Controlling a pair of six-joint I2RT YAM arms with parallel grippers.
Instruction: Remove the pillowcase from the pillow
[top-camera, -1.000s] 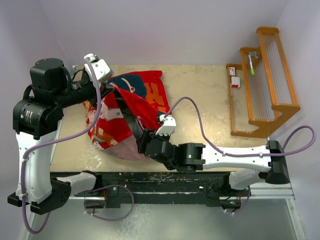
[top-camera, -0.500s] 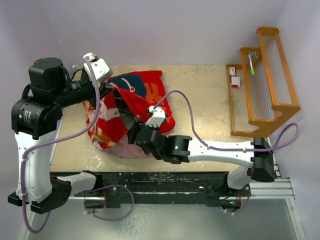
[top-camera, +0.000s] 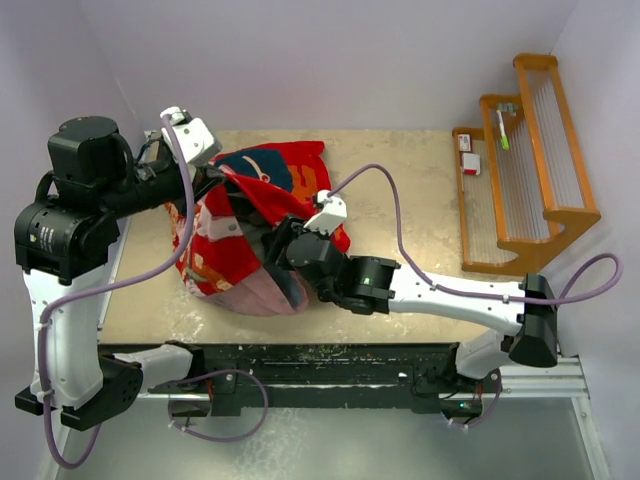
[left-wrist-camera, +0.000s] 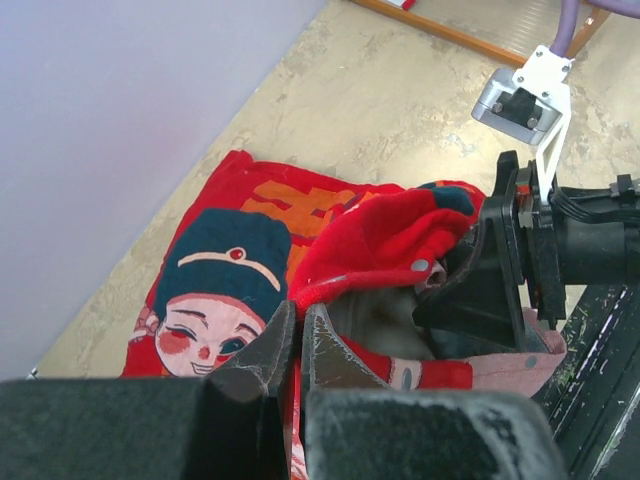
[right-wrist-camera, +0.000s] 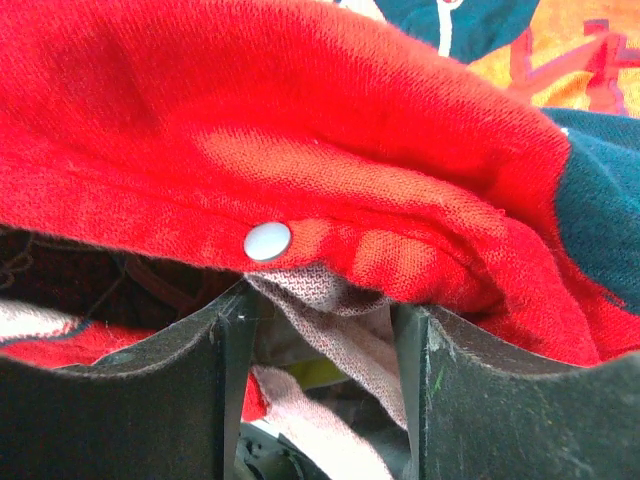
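Right claw apparently inside pillowcase

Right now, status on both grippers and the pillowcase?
Left gripper shut on pillowcase hem, lifted. Right gripper open at its mouth, mauve lining between fingers. Pillow not visible.

The left arm rises tall from its base, elbow high, forearm reaching right. The left claw points mostly sideways, its fingers pressed nearly together on a fold of the pillowcase. The right arm stretches low and leftward. The right claw is spread wide, with cloth between its fingers.
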